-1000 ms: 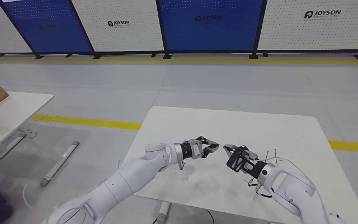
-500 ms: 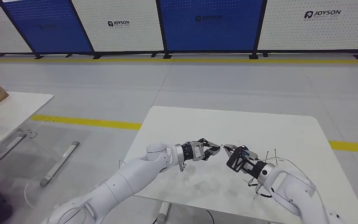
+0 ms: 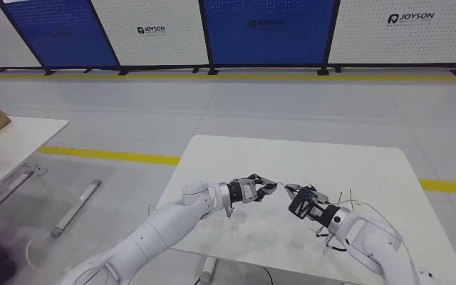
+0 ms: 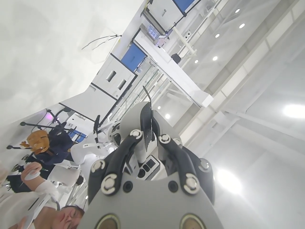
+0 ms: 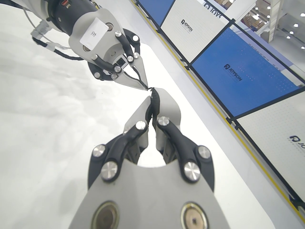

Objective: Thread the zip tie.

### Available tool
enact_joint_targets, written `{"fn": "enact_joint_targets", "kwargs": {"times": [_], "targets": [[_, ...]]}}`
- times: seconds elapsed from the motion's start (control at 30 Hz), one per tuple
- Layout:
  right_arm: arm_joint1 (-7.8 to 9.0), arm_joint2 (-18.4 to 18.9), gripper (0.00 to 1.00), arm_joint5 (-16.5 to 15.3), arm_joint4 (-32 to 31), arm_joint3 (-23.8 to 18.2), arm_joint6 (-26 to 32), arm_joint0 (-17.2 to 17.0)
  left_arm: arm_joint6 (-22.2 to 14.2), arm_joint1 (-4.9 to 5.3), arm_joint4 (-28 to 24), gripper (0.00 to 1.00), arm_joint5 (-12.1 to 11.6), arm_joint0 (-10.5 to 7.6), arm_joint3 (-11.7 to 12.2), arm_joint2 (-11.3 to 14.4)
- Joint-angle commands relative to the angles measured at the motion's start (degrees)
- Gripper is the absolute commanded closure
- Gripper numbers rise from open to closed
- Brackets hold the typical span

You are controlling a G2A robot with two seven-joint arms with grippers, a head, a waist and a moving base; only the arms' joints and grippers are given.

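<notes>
Over the table (image 3: 235, 153), well in from its near edge and about midway between its left and right edges, the two arms meet tip to tip. The right claw (image 5: 153, 96) comes in from the near right corner. Its fingers are pressed together with barely a gap, pinching a black zip tie (image 4: 147, 95) between the pads. The left claw (image 5: 145, 86), reaching in across the near left edge, is closed as well — its pointed tips nip the same tie, and a short thin length sticks out past them. The tie is held off the tabletop, bridging the small space between the two claws, whose tips almost touch. Whether the thin end has entered the tie's head I cannot tell.

Beside the right arm, toward the table's right edge, a few thin loose ties (image 3: 345, 194) sit on the surface. Off the left edge stands a second white table (image 3: 28, 139). Beyond the far edge lies grey floor crossed by a yellow line (image 3: 214, 75) — then a row of blue and white panels (image 3: 267, 32).
</notes>
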Motion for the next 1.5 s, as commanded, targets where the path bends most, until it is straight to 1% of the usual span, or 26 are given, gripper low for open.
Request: {"fn": "enact_joint_targets", "kwargs": {"times": [0.0,0.13,0.17,0.2,0.27,0.3,0.57,0.63,0.67,0.7,0.73,0.77,0.8,0.87,0.97,1.0,1.03,1.07,1.37,1.4,1.43,1.47], "targets": [[0.0,0.0,1.0,0.0,0.0,0.0,0.0,0.0,0.24,-0.07,-0.16,1.0,-0.06,0.13,0.1,-0.45],[0.0,0.0,1.0,0.0,0.0,0.0,0.0,0.0,-0.13,-0.2,-0.05,1.0,0.11,0.4,0.12,-0.87],[0.0,0.0,0.76,0.0,0.0,0.0,0.0,0.0,-0.2,-0.23,0.14,1.0,0.11,0.47,0.07,-0.87],[0.0,0.0,0.58,0.0,0.0,0.0,0.0,0.0,-0.25,-0.26,0.29,1.0,0.11,0.53,0.04,-0.89],[-0.08,0.07,0.07,0.27,0.04,0.01,-0.02,-0.33,-0.27,-0.33,0.6,1.0,0.11,0.58,0.01,-0.87],[-0.13,0.15,0.0,0.22,0.0,-0.02,0.11,-0.45,-0.26,-0.38,0.66,1.0,0.11,0.57,0.02,-0.86],[-0.65,1.07,0.0,0.0,0.04,-0.19,0.42,-1.17,-0.56,-0.73,1.12,1.0,0.07,0.14,0.53,-0.62],[-0.72,1.45,0.0,0.0,0.14,-0.15,0.34,-1.41,-0.3,-0.77,1.5,1.0,-0.9,0.33,0.55,-1.05],[-0.78,1.79,0.0,0.1,0.48,-0.08,0.33,-1.63,-0.25,-0.76,1.8,1.0,-1.93,0.56,0.59,-1.45],[-0.81,2.15,0.0,0.21,1.2,0.08,0.38,-1.86,0.13,-0.73,2.54,1.0,-3.5,0.8,0.61,-1.88],[-0.83,2.61,0.0,0.24,2.24,0.38,0.71,-2.12,0.59,-0.7,3.49,1.0,-5.37,1.23,0.45,-2.22],[-0.84,3.29,0.0,0.12,3.49,0.7,1.3,-2.35,0.84,-0.67,4.21,1.0,-6.74,1.91,0.14,-2.44],[-0.86,4.01,0.0,0.51,4.92,1.16,1.77,-2.57,1.21,-0.64,5.02,1.0,-7.4,2.32,0.06,-2.54],[-0.84,5.11,0.0,0.0,7.54,1.7,2.57,-2.92,2.68,-0.62,7.43,1.0,-9.56,3.05,-0.35,-2.63],[-0.72,6.71,0.0,0.0,12.22,2.19,5.27,-3.64,6.61,-0.63,13.3,1.0,-15.05,4.38,-1.62,-2.57],[-0.65,7.0,0.0,0.0,14.89,2.26,8.06,-3.83,8.65,-0.64,16.23,1.0,-17.25,4.98,-2.32,-2.41],[-0.55,7.45,0.0,0.0,15.61,1.89,10.32,-3.46,9.78,-0.68,18.23,1.0,-18.07,5.46,-2.96,-2.03],[-0.52,7.54,0.0,0.0,15.68,1.73,10.89,-3.4,10.18,-0.73,19.04,1.0,-17.37,5.92,-3.45,-1.55],[-0.52,7.54,0.0,0.0,15.68,1.73,10.89,-3.4,10.18,-0.73,19.04,1.0,-17.37,5.92,-3.45,-1.55],[-0.52,7.54,0.0,0.0,15.68,1.73,10.89,-3.4,10.78,-0.73,19.39,1.0,-17.87,5.89,-3.34,-1.71],[-0.58,7.3,0.0,0.0,16.27,1.71,10.97,-3.71,13.22,-0.82,21.08,1.0,-20.08,6.08,-3.34,-1.91],[-0.65,6.89,0.0,0.0,18.08,1.41,11.72,-3.74,17.17,-1.02,24.23,1.0,-23.5,6.53,-3.55,-1.79]]}}
